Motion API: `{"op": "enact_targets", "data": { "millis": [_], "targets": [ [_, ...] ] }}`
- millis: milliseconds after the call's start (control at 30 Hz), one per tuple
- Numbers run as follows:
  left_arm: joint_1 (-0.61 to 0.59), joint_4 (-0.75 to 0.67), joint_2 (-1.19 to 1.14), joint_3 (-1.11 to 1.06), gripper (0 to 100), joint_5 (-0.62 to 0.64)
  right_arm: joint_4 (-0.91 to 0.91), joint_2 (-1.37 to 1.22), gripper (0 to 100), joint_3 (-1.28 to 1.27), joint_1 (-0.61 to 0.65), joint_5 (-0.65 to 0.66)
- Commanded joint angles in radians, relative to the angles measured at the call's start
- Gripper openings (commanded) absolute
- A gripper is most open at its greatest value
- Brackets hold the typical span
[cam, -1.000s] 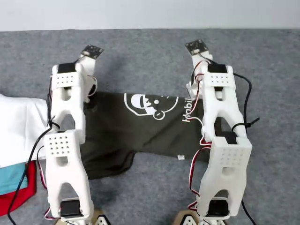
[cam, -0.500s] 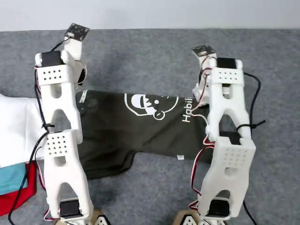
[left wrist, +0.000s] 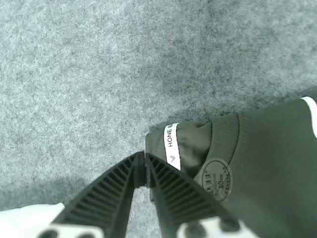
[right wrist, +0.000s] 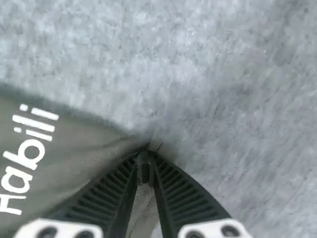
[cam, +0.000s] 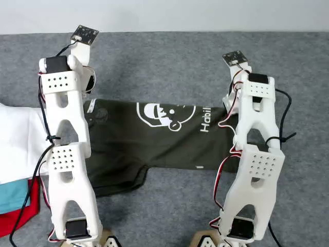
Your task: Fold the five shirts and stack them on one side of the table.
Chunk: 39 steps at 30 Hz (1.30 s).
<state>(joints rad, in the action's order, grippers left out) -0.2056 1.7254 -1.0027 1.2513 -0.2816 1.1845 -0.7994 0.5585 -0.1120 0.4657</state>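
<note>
High view: nearest, at the table's (cam: 164, 56) left edge, a white shirt (cam: 18, 139) lies over a teal shirt (cam: 13, 193) and a red shirt (cam: 23, 213). Farther in, a dark green shirt (cam: 154, 139) lies spread sideways between the two arms. Over the last second the right arm has swung outward, drawing the cloth flatter, which I judge readies it for folding. The left gripper (left wrist: 144, 157) is clenched on the collar, and the right gripper (right wrist: 144, 154) is clenched on the hem.

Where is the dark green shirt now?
High view: the dark green shirt lies spread centrally, collar end beside the white shirt on the robot's left.
</note>
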Motion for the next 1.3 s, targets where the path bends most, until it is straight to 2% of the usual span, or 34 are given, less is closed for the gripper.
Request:
{"op": "enact_targets", "data": {
  "millis": [0,167,533,667,733,900,1000,1100,1267],
  "targets": [
    [-0.002,0.031,0.051,0.035,1,0.012,-0.018,0.048,1.1,0.106,-0.005,0.012],
    [-0.002,0.031,0.051,0.035,1,0.012,0.101,0.111,1.1,0.17,0.008,0.011],
    [-0.006,0.032,0.11,0.008,1,0.014,0.568,0.163,1.4,0.175,0.059,0.008],
    [-0.009,0.032,0.265,-0.173,1,0.014,0.615,0.179,1.0,0.164,0.071,-0.035],
    [-0.009,0.032,0.367,-0.325,1,0.012,0.613,0.213,1.0,0.126,0.07,-0.072],
    [-0.023,0.031,0.66,-0.727,1,0.003,0.611,0.348,1.0,-0.031,0.117,-0.071],
    [-0.091,0.028,0.819,-0.875,1,0.003,0.61,0.449,1.0,-0.121,0.177,-0.071],
    [-0.224,0.028,0.934,-0.952,1,-0.008,0.61,0.527,1.1,-0.176,0.251,-0.071],
    [-0.471,0.028,0.988,-1.012,1,-0.13,0.608,0.553,1.4,-0.195,0.404,-0.077]
  ]
}}
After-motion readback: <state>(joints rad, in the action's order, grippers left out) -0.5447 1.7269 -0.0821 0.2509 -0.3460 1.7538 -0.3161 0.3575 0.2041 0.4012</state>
